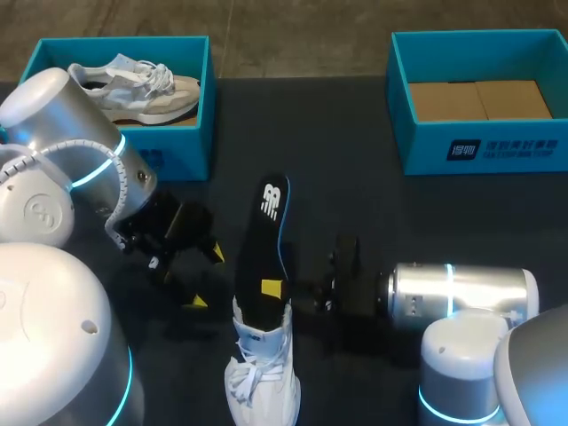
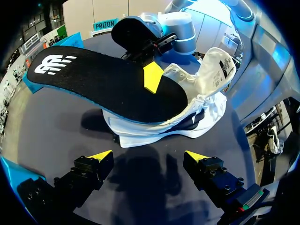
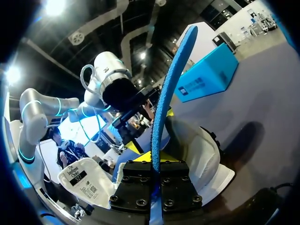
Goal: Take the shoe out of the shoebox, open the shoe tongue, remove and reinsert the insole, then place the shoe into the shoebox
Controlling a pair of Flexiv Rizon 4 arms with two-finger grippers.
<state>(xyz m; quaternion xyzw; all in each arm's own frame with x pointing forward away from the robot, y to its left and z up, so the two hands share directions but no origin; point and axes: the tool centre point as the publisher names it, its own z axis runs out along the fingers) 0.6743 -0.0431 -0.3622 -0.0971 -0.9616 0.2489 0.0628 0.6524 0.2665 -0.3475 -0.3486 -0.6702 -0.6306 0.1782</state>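
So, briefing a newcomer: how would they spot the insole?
On the dark table, find the white lace-up sneaker at the front middle. Sticking up from it, pinched by the right end effector, is the long black insole, blue-rimmed: the only flat strip there.

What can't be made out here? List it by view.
Head view: the shoe is cut off at the bottom edge; one finger of the right gripper hides under the insole.
Left wrist view: the insole covers the shoe's inside.
Right wrist view: the insole shows edge-on, so its top is unseen.
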